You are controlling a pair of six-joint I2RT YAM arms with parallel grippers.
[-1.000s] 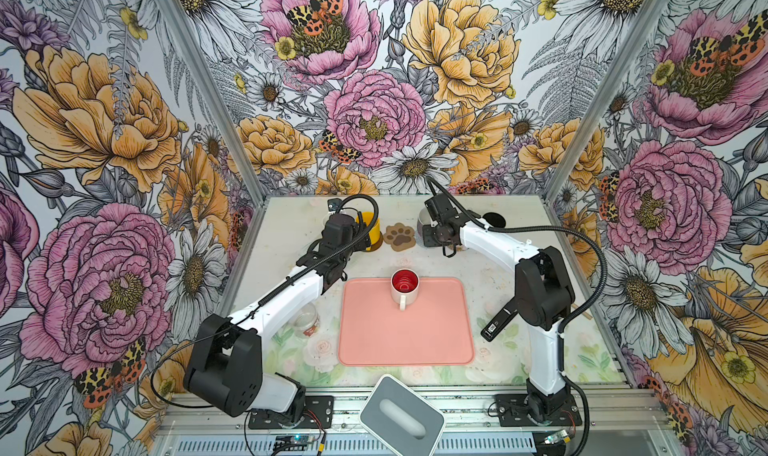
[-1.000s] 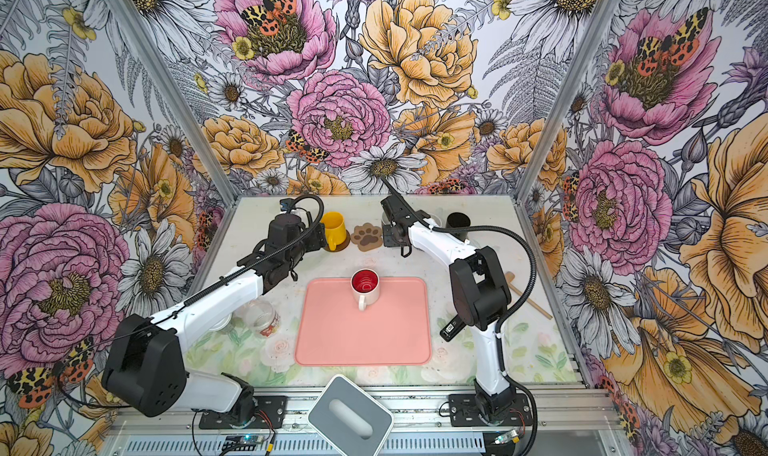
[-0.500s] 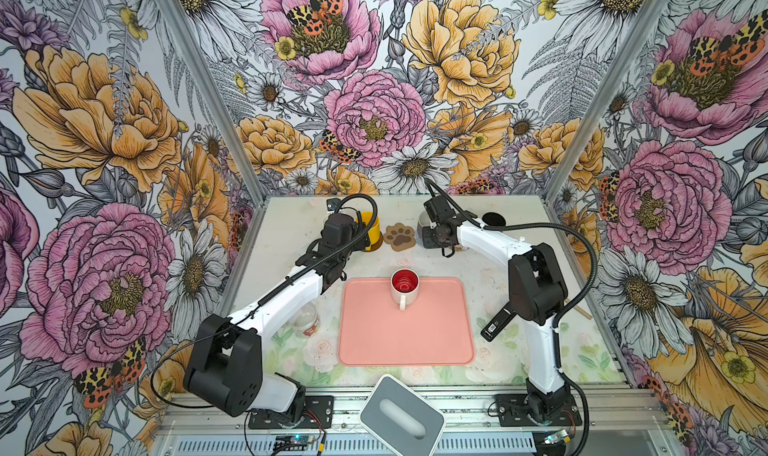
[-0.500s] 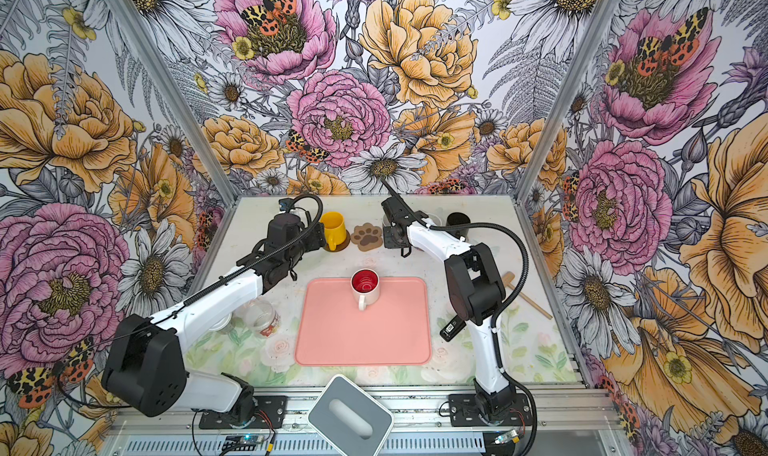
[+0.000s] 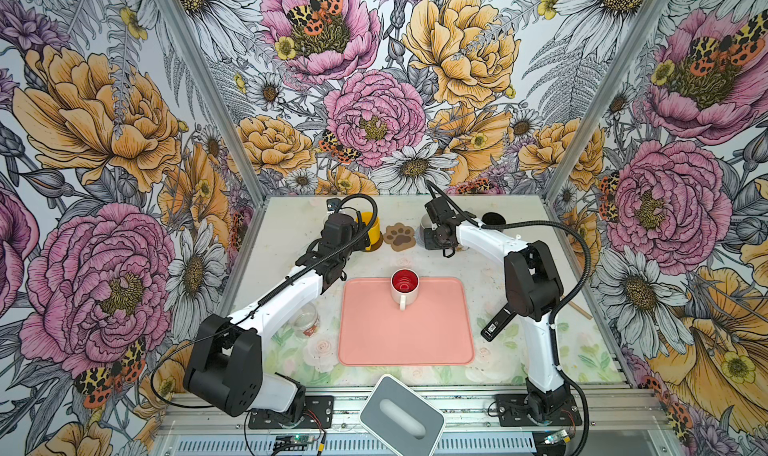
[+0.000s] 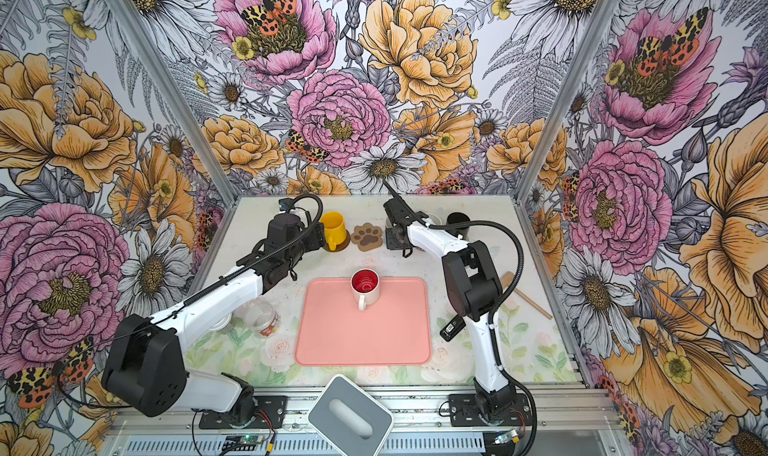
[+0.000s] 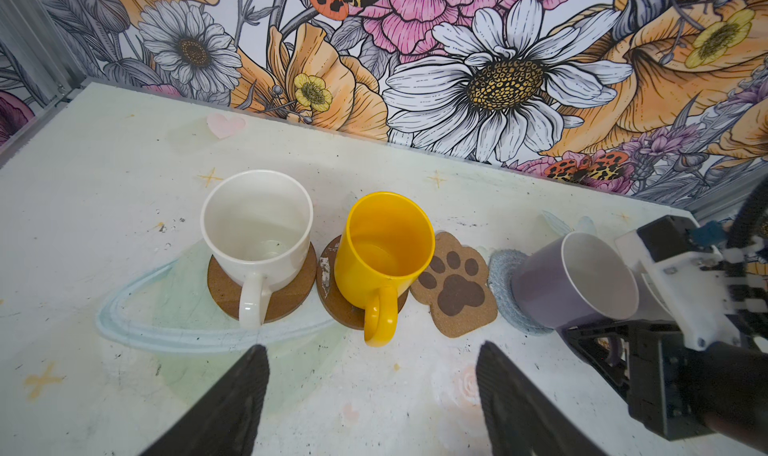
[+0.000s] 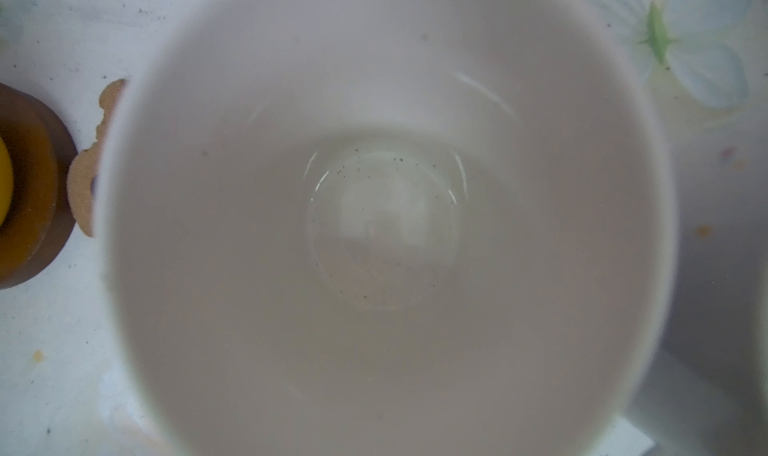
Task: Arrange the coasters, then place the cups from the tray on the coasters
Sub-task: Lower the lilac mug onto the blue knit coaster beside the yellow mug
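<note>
White cup (image 7: pixel 257 233), yellow cup (image 7: pixel 386 246) on brown discs (image 7: pixel 224 287). Right claw (image 5: pixel 439 241) holds lavender cup (image 7: pixel 573 283) at grey-blue coaster (image 7: pixel 505 275); left claw (image 7: pixel 370 348) wide. Paw coaster (image 7: pixel 455 291) bare; red-inside cup (image 5: pixel 404 285) on tray (image 5: pixel 374 329).

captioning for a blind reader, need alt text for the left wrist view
Row of coasters: white mug on a brown disc, yellow mug on a second disc, bare paw coaster, lavender mug on a grey-blue coaster, held by the right tool. The left tool is open in front.

Cup, coaster and tray colours
A cream-white cup (image 7: pixel 257 225), yellow cup (image 7: pixel 384 246), lavender cup (image 7: pixel 557 291); brown coasters (image 7: pixel 286 300); tan paw-print coaster (image 7: pixel 455 293); salmon-pink tray (image 5: pixel 405 333); floral walls (image 7: pixel 498 79).
</note>
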